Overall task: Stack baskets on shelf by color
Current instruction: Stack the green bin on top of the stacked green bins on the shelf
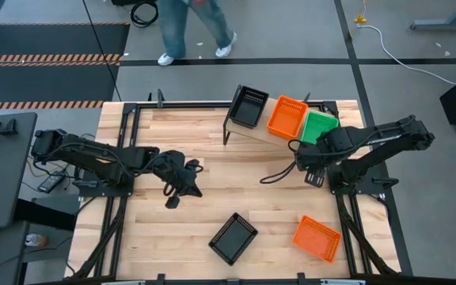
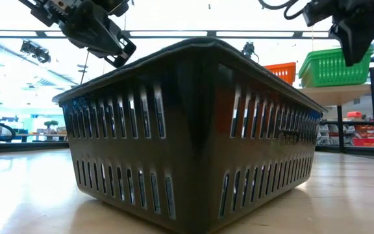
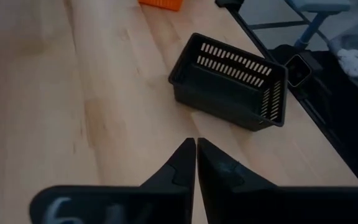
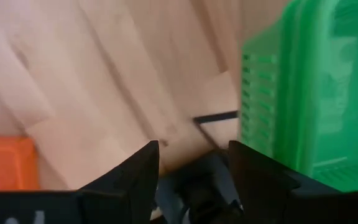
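High view: we see the black basket loose at lower centre and an orange basket at lower right; others sit on the shelf at top. We judge them light, stiff slotted plastic, best pinched at a rim. Left gripper hangs shut, empty; right gripper, jaws half open, holds nothing.
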Available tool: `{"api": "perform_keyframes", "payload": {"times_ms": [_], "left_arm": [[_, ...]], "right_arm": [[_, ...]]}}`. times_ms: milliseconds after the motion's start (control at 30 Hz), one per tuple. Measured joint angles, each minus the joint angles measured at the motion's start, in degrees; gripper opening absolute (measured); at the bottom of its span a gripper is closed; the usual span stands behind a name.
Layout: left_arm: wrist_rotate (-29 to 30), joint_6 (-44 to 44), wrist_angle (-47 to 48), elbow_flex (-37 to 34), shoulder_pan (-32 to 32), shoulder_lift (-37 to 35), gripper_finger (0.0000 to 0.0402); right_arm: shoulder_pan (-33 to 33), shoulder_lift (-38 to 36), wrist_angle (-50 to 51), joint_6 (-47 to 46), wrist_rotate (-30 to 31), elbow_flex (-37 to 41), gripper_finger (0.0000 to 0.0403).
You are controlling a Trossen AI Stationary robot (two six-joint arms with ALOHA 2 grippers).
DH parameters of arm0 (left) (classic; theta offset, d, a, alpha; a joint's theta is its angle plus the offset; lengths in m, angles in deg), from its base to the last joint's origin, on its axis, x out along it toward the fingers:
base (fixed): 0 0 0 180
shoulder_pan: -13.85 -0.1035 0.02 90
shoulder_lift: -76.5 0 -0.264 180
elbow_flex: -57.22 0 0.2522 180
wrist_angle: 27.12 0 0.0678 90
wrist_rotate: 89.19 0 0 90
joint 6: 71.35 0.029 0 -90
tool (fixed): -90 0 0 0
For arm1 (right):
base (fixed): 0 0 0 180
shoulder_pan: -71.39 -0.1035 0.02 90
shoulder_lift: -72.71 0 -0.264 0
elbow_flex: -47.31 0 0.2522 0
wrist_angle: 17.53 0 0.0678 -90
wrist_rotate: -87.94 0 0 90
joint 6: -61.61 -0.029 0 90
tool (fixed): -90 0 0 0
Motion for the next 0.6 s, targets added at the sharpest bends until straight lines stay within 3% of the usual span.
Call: {"api": "perform_keyframes", "payload": {"times_ms": [600], "left_arm": [[1.27,-0.28,-0.03,0.0,0.36,0.0,0.0021]], "right_arm": [[5.49,-0.11,-0.21,2.16,7.74,-0.23,0.0198]]}}
